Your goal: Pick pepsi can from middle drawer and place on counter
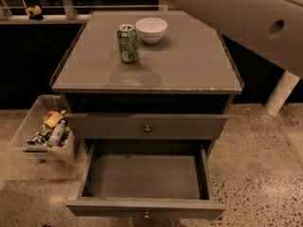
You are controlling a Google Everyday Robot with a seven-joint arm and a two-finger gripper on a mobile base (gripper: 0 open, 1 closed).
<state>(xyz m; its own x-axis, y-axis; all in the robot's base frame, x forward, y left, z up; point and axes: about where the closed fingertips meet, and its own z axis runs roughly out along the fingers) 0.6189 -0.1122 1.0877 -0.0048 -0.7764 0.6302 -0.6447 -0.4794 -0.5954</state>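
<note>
While my pincer is sitting off-frame, state untellable, the middle drawer (142, 176) is showing no pepsi can, so I'm searching before reaching.

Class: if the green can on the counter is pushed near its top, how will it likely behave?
The green can stands upright, taller than wide, so a high push would probably tip it; once down, it would likely roll on the flat counter. Its smooth wall may be slippery. The end effector is out of view; only the arm shows, top right.
</note>
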